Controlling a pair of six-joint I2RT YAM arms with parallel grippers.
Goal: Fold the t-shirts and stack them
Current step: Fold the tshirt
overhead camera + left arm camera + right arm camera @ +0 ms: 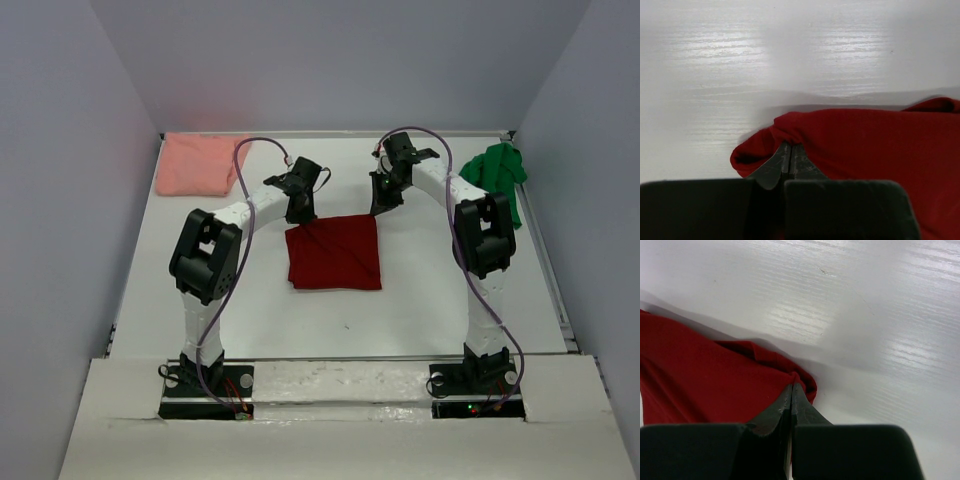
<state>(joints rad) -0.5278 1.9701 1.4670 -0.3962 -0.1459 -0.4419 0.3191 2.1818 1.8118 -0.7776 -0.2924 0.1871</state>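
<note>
The dark red t-shirt (pixel 334 252) lies folded into a rough square in the middle of the table. My left gripper (pixel 300 214) is shut on its far left corner; in the left wrist view the fingertips (pixel 790 147) pinch the bunched red cloth (pixel 865 145). My right gripper (pixel 380 210) is shut on its far right corner, and the right wrist view shows its tips (pixel 791 386) closed on the red cloth (pixel 695 380). The pale salmon pink t-shirt (pixel 198 164) lies folded at the far left corner. The bright green t-shirt (pixel 497 175) lies crumpled at the far right.
The white table (pixel 420 300) is walled at the back and both sides by grey panels. A raised rail runs along the right edge (pixel 545 260). Both arm bases stand at the near edge.
</note>
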